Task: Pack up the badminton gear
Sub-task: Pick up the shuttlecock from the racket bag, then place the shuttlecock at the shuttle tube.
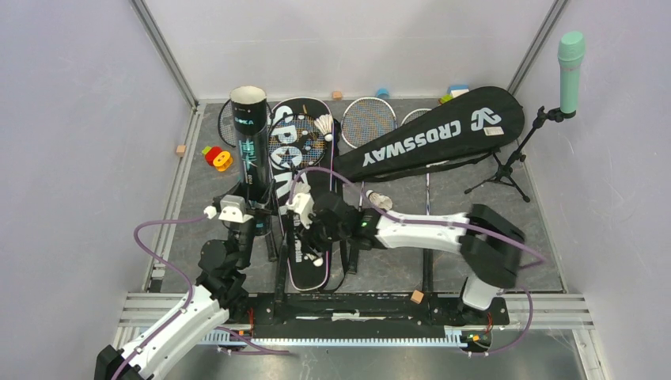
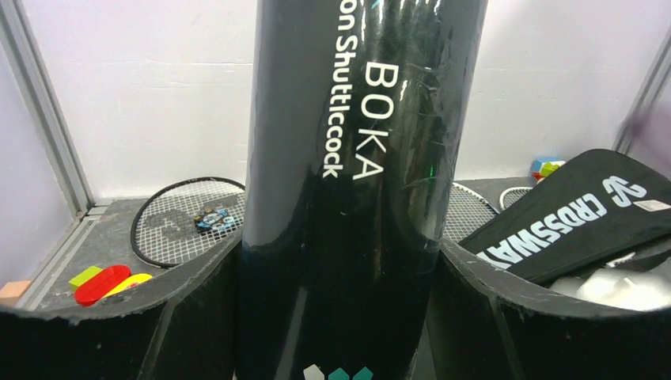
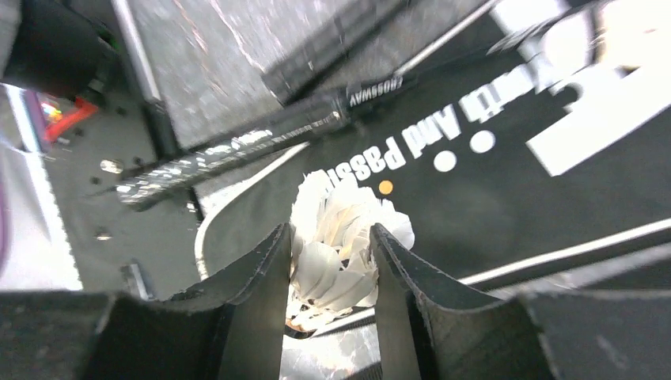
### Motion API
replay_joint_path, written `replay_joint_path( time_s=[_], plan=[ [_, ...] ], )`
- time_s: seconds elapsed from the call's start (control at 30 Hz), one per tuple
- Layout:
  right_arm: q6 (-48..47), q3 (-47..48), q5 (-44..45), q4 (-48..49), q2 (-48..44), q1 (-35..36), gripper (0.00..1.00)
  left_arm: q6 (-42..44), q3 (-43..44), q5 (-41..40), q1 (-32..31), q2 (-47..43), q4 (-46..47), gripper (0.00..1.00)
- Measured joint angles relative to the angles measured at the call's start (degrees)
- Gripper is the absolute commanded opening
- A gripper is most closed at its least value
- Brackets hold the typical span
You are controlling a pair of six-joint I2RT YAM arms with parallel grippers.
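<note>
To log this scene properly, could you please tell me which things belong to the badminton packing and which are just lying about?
Job: black tube, shuttlecocks, rackets, SPORT bag, CROSSWAY bag.
Lying about: mint-green microphone, coloured toy blocks.

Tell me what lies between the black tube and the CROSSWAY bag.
In the top view, the SPORT bag, a white shuttlecock resting on it, and a racket head lie between the black tube and the CROSSWAY bag.

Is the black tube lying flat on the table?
No, the black tube stands upright, clamped near its base by the left gripper.
</note>
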Motion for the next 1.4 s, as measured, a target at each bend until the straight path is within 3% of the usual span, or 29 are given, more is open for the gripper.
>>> replay_joint_path(
  time_s=[0.27, 0.37, 0.47, 0.63, 0.87, 1.17, 1.33, 1.4],
  plan=[
    [-4.52, 1.66, 9.84, 0.44, -26.51, -5.25, 0.44, -0.22, 0.00, 6.51, 0.00, 0.24, -0.31, 0.25],
    [-7.34, 6.67, 15.30, 2.69, -31.39, -6.91, 0.44, -0.37, 0.00, 9.66, 0.00, 0.26, -0.28, 0.25],
    [-10.36, 12.52, 18.60, 6.56, -33.64, -6.97, 0.50, -0.37, 0.00, 12.90, 0.00, 0.55, -0.28, 0.25],
    [-13.31, 21.79, 20.00, 13.33, -32.41, -6.93, 0.48, -0.37, 0.00, 18.29, 0.00, 2.38, -0.28, 0.25],
    [-14.38, 30.91, 17.73, 16.57, -23.85, -6.95, 0.47, -0.55, 0.00, 22.86, 0.00, 5.05, -0.28, 0.25],
    [-14.71, 29.38, 14.78, 14.91, -19.47, -6.95, 0.48, -2.73, 0.00, 23.56, 0.00, 6.56, 2.32, 0.23],
    [-14.49, 28.63, 13.90, 14.64, -19.50, -6.95, 0.55, -3.52, 0.00, 23.71, 0.00, 7.65, 3.80, 0.22],
    [-14.36, 28.48, 13.33, 14.05, -19.50, -6.93, 0.63, -3.85, 0.00, 23.56, 0.00, 7.76, 4.09, 0.22]
  ],
)
